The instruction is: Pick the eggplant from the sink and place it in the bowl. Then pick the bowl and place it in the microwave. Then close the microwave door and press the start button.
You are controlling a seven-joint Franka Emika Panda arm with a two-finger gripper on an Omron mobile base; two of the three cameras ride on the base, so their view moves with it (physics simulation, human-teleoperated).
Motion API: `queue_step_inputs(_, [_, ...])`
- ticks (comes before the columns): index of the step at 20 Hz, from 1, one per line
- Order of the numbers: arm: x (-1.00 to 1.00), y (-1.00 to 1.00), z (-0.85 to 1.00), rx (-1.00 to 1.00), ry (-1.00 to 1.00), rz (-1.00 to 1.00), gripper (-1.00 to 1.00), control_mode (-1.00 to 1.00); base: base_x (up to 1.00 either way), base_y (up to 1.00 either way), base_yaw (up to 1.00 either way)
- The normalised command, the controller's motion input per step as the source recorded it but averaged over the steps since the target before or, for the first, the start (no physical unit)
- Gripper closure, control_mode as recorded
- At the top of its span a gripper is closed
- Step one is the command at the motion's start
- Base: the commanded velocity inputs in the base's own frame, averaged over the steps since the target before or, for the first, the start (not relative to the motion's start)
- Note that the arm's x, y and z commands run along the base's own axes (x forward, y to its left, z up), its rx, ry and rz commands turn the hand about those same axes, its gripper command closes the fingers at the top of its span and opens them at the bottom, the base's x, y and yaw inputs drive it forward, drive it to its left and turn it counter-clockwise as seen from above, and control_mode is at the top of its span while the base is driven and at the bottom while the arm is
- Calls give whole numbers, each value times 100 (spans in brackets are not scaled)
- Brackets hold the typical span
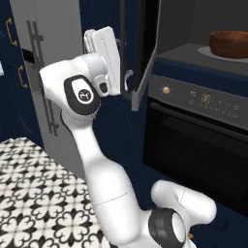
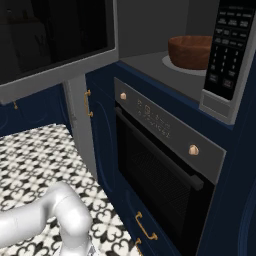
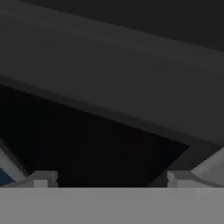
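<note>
- Small white logo mark on the dark round joint cap (image 1: 82,95) of the arm, too tiny to spell out.
- Pale markings and a digit-like display on the oven control strip (image 1: 209,100), all too blurry to make out.
- Rows of light button labels on the microwave keypad (image 2: 226,46), just smudges, can't read a single one.
- Nothing else legible anywhere.

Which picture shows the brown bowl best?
The right base view: the bowl sits on the white plate inside the open microwave. The left base view catches it at the edge. The hand view faces dark panels.
</note>
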Motion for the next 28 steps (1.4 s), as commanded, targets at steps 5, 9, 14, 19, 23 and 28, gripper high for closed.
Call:
queue_step_inputs(5, [-36, -100, 18, 28, -24, 0, -100, -100, 0, 0, 0])
queue_step_inputs(9, [0, -100, 0, 23, -24, 0, -100, -100, 0, 0, 0])
queue_step_inputs(14, [36, -100, -8, 14, -16, 0, -100, -100, 0, 0, 0])
queue_step_inputs(19, [42, -92, -20, 8, -14, -3, -100, -100, 0, 0, 0])
queue_step_inputs(23, [56, -79, -28, 2, -12, -9, -100, -100, 0, 0, 0])
queue_step_inputs(28, [52, -66, -26, 3, -19, -8, -100, -100, 0, 0, 0])
